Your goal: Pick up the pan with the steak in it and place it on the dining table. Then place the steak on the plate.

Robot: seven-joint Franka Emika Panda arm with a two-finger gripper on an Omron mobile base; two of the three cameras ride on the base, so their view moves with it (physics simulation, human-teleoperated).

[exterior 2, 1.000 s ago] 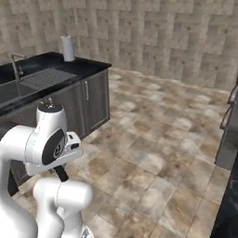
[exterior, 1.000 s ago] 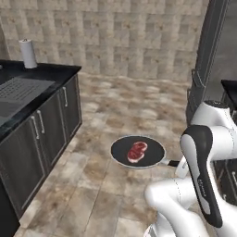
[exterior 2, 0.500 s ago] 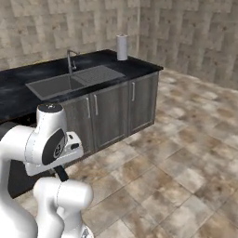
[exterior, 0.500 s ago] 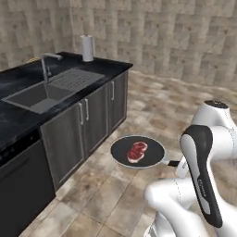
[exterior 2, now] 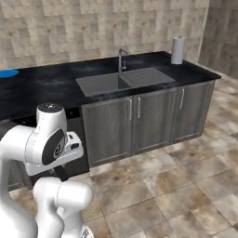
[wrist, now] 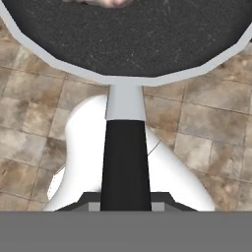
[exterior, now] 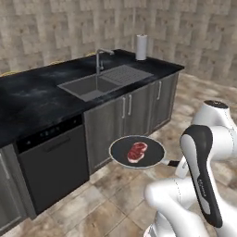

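The black pan hangs level in the air over the tiled floor, in front of the arm. The red steak lies at its middle. My gripper is shut on the pan's straight black handle, with a dark tip on either side of it. In the hand view the pan spans the top, and a pale sliver of the steak shows at the top edge. A sliver of the blue plate lies on a black top at the far left. I cannot tell whether that top is the dining table.
The dark-cabinet kitchen counter runs close on the left, with a sink, a faucet, a paper towel roll and a dishwasher front. Stone-tiled floor lies to the right.
The whole picture has shifted as the base moved: the counter with the sink has slid rightward and come closer. The pan with the steak stays in the same place relative to the arm.
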